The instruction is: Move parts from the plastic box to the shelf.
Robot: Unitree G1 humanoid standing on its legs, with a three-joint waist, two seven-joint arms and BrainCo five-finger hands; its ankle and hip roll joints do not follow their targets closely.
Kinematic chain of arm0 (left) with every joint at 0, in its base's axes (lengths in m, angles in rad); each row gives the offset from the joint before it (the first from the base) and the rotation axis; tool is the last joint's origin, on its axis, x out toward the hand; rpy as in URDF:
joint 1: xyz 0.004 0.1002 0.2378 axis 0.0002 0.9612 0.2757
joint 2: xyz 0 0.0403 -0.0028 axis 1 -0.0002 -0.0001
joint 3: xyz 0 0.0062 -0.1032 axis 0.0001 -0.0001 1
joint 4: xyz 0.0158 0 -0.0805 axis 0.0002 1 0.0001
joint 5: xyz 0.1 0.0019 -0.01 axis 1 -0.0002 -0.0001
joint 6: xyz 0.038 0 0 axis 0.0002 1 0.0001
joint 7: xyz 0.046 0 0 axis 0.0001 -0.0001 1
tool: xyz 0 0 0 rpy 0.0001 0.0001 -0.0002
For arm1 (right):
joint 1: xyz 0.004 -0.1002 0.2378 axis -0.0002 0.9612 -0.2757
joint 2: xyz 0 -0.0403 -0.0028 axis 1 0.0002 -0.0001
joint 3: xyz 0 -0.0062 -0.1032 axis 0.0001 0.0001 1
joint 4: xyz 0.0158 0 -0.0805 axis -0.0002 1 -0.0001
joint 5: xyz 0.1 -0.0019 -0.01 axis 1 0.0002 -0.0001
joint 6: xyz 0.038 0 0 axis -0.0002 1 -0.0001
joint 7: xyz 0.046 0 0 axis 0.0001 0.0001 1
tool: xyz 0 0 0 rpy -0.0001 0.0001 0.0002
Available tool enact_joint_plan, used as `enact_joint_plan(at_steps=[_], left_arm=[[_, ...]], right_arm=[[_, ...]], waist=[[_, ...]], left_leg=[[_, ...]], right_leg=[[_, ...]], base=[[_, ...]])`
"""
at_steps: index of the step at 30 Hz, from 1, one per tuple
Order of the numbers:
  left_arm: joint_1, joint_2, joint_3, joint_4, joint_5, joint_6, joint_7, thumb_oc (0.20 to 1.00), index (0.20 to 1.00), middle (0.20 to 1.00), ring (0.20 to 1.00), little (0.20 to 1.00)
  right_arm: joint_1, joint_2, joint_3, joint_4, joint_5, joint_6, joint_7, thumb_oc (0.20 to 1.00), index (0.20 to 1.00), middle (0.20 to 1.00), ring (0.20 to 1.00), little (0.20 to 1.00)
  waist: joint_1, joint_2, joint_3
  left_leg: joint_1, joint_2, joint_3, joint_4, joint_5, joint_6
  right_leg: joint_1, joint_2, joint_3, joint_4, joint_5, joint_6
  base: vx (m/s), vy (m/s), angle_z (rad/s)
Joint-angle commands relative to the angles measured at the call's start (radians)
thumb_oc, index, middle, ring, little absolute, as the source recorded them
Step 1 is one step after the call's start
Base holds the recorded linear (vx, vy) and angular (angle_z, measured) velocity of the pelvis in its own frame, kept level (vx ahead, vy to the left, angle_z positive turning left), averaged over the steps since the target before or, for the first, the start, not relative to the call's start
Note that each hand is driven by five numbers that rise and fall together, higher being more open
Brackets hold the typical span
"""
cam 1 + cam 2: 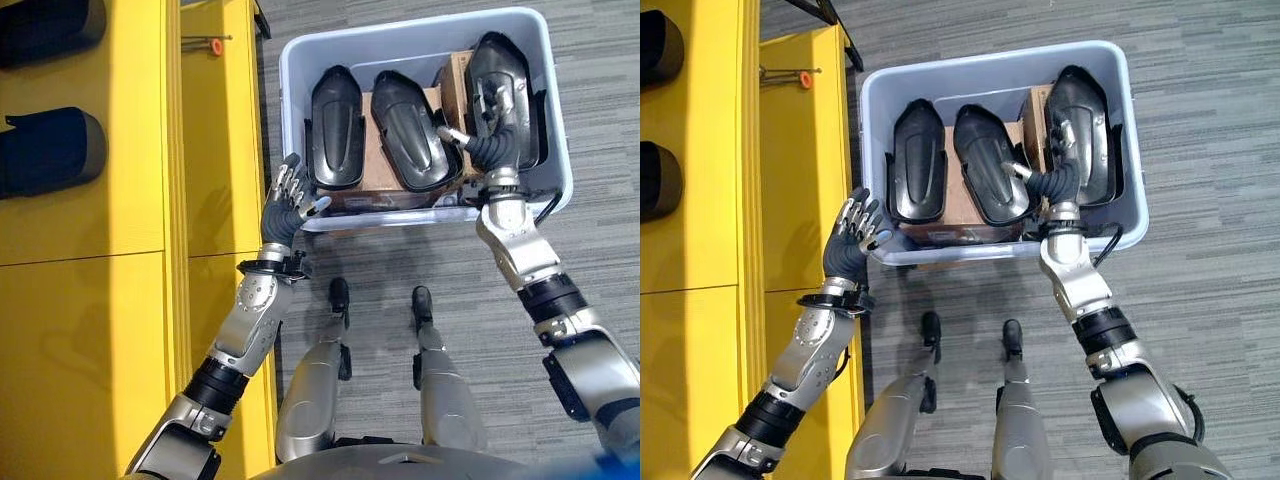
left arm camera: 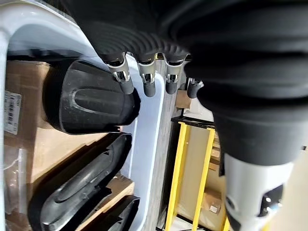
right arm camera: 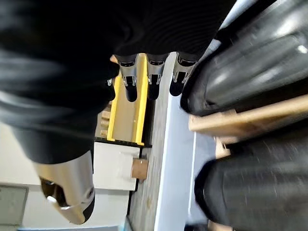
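- Grey ribbed carpet (image 1: 600, 110) covers the floor; a pale plastic box (image 1: 420, 36) sits on it, with a yellow shelf (image 1: 90, 220) standing along its left side.
- The right hand (image 1: 492, 148) reaches over the near wall of the box at its right end and hovers above the rightmost black part (image 1: 500, 75). Its wrist view shows straight dark-tipped fingers (image 3: 153, 82) alongside that part's glossy curved shell, so the hand reads as relaxed, not clamped on anything.
- The left hand (image 1: 287, 205) is raised just outside the box's near left corner, fingers spread and straight, holding nothing. In its wrist view the fingertips (image 2: 148, 85) sit just beside the box rim, close to the end of the leftmost part (image 1: 336, 125).
- Three black parts lie side by side in the box, long rounded moulded shells with a raised ridge down the middle; the middle part (image 1: 410, 130) is tilted, the outer two lie straighter.
- Brown cardboard (image 1: 372, 140) shows beneath and between them.
- Two more dark rounded parts (image 1: 50, 150) lie on the shelf's yellow surface, well apart from the box.
- The head views show an orange-tipped pin (image 1: 214, 45) on the shelf; both wrist views show a yellow frame (image 2: 179, 178) beyond the box.
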Motion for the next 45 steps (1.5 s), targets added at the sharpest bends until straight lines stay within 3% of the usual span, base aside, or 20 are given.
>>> enact_joint_plan(at_steps=[1,16,26,32,40,41,45], left_arm=[[-0.006,-0.001,-0.005,-0.008,0.02,-0.06,0.022,1.0,1.0,1.0,1.0,1.0],[-0.019,-0.009,-0.008,0.016,0.025,-0.073,0.027,1.0,1.0,1.0,1.0,1.0],[-0.024,-0.001,-0.032,0.036,-0.005,-0.085,0.036,1.0,1.0,1.0,1.0,1.0],[-0.05,0.003,-0.05,0.041,-0.015,-0.084,0.034,1.0,1.0,1.0,1.0,1.0],[-0.073,0.002,-0.047,0.057,-0.013,-0.085,0.052,1.0,1.0,1.0,1.0,1.0],[-0.077,-0.001,-0.045,0.059,-0.017,-0.084,0.057,1.0,1.0,1.0,1.0,1.0],[-0.081,-0.003,-0.046,0.068,-0.022,-0.078,0.064,1.0,1.0,1.0,1.0,1.0]], right_arm=[[-0.074,-0.073,0.018,-0.034,-0.099,-0.036,-0.041,1.0,1.0,1.0,1.0,1.0],[0.006,-0.08,-0.05,-0.253,-0.251,-0.052,-0.082,1.0,1.0,1.0,1.0,1.0],[-0.242,-0.15,0.102,0.134,-0.149,-0.004,-0.082,1.0,1.0,1.0,1.0,1.0],[-0.371,-0.16,0.211,0.329,-0.049,0.001,-0.023,1.0,1.0,1.0,1.0,1.0],[-0.353,-0.092,0.244,0.347,-0.004,0.001,0.017,1.0,1.0,1.0,1.0,1.0],[-0.337,-0.047,0.193,0.39,0.116,-0.021,0.024,1.0,1.0,1.0,1.0,1.0],[-0.314,0.022,0.128,0.478,0.261,-0.037,0.033,1.0,1.0,1.0,1.0,1.0]], waist=[[0.011,-0.008,-0.058],[-0.022,-0.005,-0.037],[0.006,0.019,-0.002],[0.022,0.02,0.022],[0.027,-0.006,0.041],[0.03,-0.008,0.043],[0.034,-0.006,0.043]], left_leg=[[-0.021,0.001,-0.04,0.051,-0.056,-0.046],[-0.016,-0.001,-0.022,0.033,-0.061,-0.045],[-0.069,-0.007,-0.023,0.032,-0.041,-0.052],[-0.096,-0.005,-0.028,0.029,-0.03,-0.055],[-0.108,0.001,-0.029,0.035,-0.037,-0.051],[-0.108,0.0,-0.032,0.039,-0.04,-0.051],[-0.109,-0.003,-0.036,0.039,-0.042,-0.05]], right_leg=[[-0.06,0.005,-0.03,0.113,-0.017,0.019],[-0.088,0.017,-0.01,0.121,-0.021,0.018],[-0.153,0.024,-0.013,0.141,-0.012,0.013],[-0.189,0.033,-0.021,0.153,-0.012,0.012],[-0.206,0.039,-0.034,0.156,-0.01,0.014],[-0.203,0.036,-0.042,0.156,-0.012,0.014],[-0.2,0.034,-0.049,0.155,-0.014,0.014]], base=[[0.0,0.0,0.0],[0.01,-0.006,-0.04],[-0.01,-0.02,-0.05],[0.0,-0.011,0.0],[0.0,-0.003,-0.02],[0.02,0.008,0.03],[0.01,0.006,0.03]])
